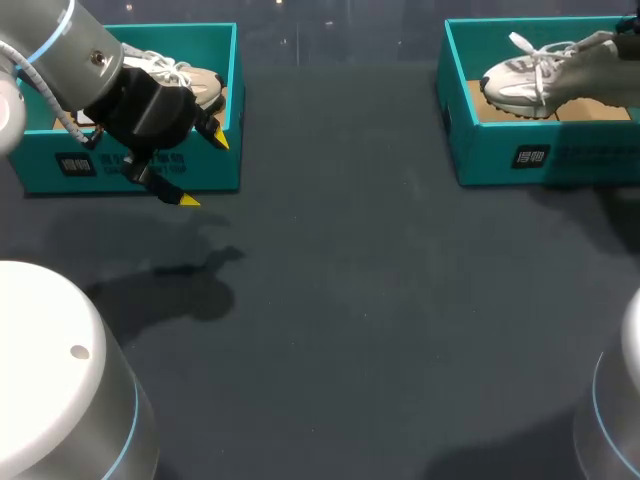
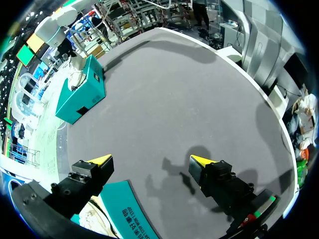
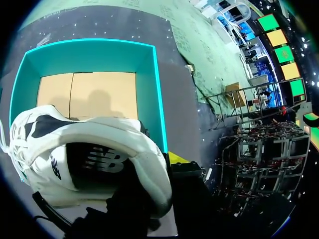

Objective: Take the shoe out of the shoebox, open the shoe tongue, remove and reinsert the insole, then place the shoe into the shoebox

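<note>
Head view: left gripper [image 1: 203, 170] over the front wall of left shoebox [image 1: 130, 172], jaws wide apart, nothing between. Left shoe [image 1: 185, 78] lying inside. Right shoe [image 1: 525, 80] in right shoebox [image 1: 540, 155], heel end against right gripper [image 3: 172, 167]; clamped in its jaws. Likely light: soft upper, stiffer sole and heel. Loose laces could snag. Best hold looks like the heel collar, not the tongue.
</note>
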Controlling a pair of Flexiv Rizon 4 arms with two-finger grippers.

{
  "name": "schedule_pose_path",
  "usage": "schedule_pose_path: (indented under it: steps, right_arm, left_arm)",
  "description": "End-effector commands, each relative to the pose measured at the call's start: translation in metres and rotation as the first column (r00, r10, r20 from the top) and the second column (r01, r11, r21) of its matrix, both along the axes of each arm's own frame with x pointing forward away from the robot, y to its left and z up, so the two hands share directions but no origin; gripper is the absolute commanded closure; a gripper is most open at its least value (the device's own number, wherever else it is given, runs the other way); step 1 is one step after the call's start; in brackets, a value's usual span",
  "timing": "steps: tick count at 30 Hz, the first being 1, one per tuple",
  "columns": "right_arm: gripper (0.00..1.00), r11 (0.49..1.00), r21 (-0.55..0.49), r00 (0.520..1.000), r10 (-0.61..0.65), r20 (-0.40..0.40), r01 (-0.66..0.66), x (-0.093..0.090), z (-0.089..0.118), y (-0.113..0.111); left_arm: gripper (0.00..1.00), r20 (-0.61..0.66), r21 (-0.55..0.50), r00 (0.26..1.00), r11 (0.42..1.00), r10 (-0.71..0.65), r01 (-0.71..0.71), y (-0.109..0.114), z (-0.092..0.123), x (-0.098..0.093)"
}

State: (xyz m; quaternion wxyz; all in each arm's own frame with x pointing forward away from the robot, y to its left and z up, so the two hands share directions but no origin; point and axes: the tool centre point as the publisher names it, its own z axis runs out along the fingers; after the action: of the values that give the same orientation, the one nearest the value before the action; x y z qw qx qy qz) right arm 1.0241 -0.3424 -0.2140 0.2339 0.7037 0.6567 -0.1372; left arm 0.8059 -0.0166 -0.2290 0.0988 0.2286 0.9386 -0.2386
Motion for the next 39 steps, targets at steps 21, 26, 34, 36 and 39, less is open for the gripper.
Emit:
schedule_pose_path:
  steps: [21,26,34,36,39]
  right_arm:
    - [1.00,0.998,0.012,0.998,0.066,-0.024,-0.066,-0.018,-0.036,-0.001]
    - [1.00,0.998,0.023,0.997,0.068,-0.041,-0.067,-0.023,-0.049,0.000]
    - [1.00,0.998,0.015,0.997,0.062,-0.041,-0.062,-0.023,-0.051,0.001]
    - [1.00,0.998,0.015,0.997,0.062,-0.041,-0.062,-0.023,-0.051,0.001]
    - [1.00,0.998,0.015,0.997,0.062,-0.041,-0.062,-0.023,-0.051,0.001]
  left_arm:
    - [0.00,0.002,0.002,1.000,1.000,0.000,0.000,0.001,0.000,-0.001]
    - [0.00,0.002,0.002,1.000,1.000,0.000,0.000,0.001,0.000,-0.001]
    - [0.00,0.002,0.002,1.000,1.000,0.000,0.000,0.001,0.000,-0.001]
    - [0.00,0.002,0.002,1.000,1.000,0.000,0.000,0.001,0.000,-0.001]
    - [0.00,0.002,0.002,1.000,1.000,0.000,0.000,0.001,0.000,-0.001]
